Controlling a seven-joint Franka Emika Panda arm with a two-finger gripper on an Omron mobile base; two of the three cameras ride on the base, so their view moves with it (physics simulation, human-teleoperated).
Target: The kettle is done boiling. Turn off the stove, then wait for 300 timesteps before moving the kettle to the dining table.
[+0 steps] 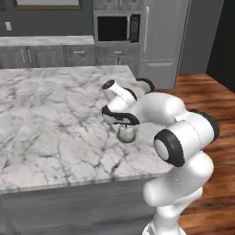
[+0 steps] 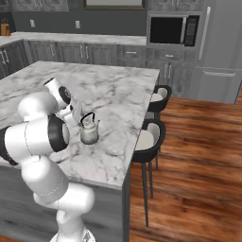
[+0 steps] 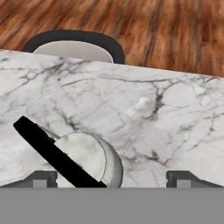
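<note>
Kettle [image 1: 126, 133] top behind arm [image 1: 151, 110]

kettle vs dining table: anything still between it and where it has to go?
Nothing visible. The kettle already stands upright on the dining table, near the edge with the stools. The gripper is open just above it, fingers apart either side of the black handle, not gripping.

Kettle [image 1: 125, 133] upright on the marble worktop [image 1: 50, 119], near its right-hand edge. White arm bends over from lower right, hand directly above the kettle, hiding its handle. Jaws not discernible. Microwave [image 1: 118, 28] and grey cabinets [image 1: 41, 56] behind; wood floor [image 1: 215, 110] to the right.
</note>
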